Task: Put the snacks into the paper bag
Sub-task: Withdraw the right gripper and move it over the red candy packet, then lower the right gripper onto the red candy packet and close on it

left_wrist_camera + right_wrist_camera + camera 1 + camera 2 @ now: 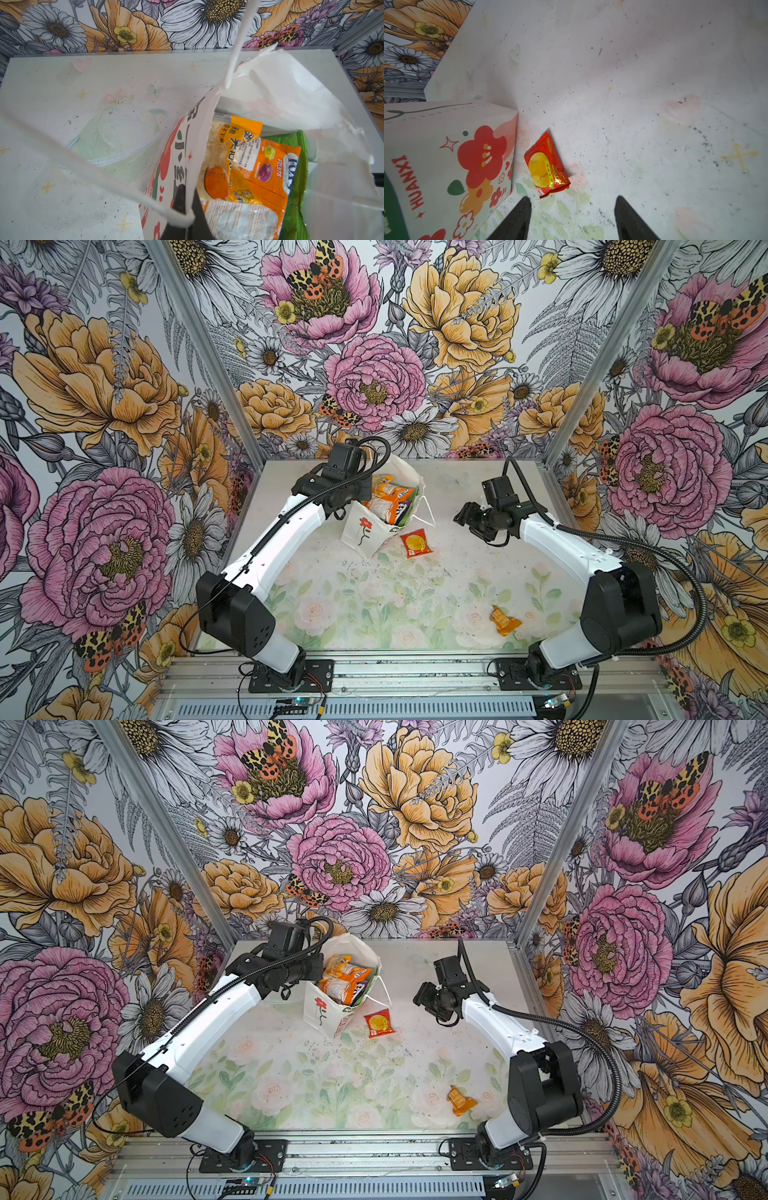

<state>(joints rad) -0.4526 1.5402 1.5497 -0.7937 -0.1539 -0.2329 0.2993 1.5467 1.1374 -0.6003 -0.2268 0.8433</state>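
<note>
Red HUANXI on paper bag (446, 128) (mid-frame, both top views); FRUITS on orange packet (268, 166); left gripper (188, 199) clamping bag rim, right gripper (573, 199) agape.

a small red sachet (547, 166) is seen lying flat on the speckled table (633, 83), just beside the flowered paper bag (446, 158); the right gripper (572, 200) is held near it, jaws parted.
</note>
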